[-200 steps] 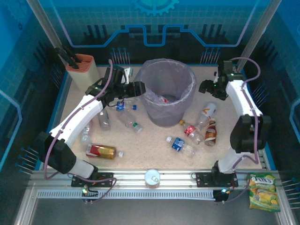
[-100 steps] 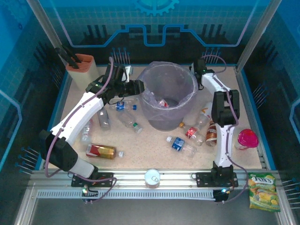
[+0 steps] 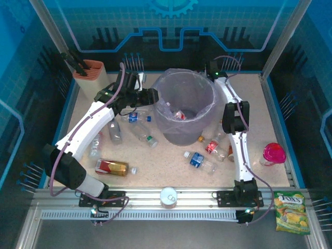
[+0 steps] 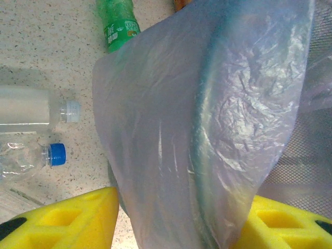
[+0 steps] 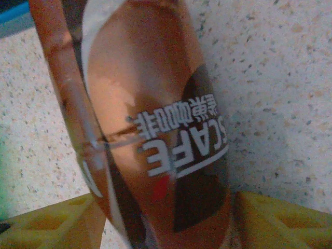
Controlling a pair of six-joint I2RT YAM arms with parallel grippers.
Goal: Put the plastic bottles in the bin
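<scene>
The bin (image 3: 181, 129) is standing toward the middle of the table's far edge, with its translucent liner (image 4: 150, 129) draping over the rim. The left gripper (image 3: 152, 96) is straddling that rim on the left. Seen from its wrist, the yellow fingers (image 4: 67, 215) are standing part open on both sides of liner and rim, so I take it to be waiting at the bin, probably to steady it for a drop.

The right arm is reaching up the table's right side and putting the right gripper (image 3: 211, 68) just past the bin's far-right rim. It is closing on a brown coffee bottle (image 5: 155, 119), which is lying between the pads on the tabletop. My guess is that the bottle is about to be picked up.

A red-labelled bottle (image 3: 180, 114) is already lying inside the bin. Outside it, an amber-red bottle (image 3: 115, 167) is lying toward the near-left corner, and a blue-labelled bottle (image 3: 199, 161) is lying in front of the bin. Clear bottles (image 3: 115, 132) are scattering along its left side, so I judge most of the work is waiting.

The table (image 3: 155, 161) is showing a beige speckled top with a blue border. A knife block (image 3: 89, 72) is occupying the far-left corner, and a silver can (image 3: 169, 196) and a candy bag (image 3: 290, 211) are sitting by the near edge. Blue-lit panels are enclosing everything.
</scene>
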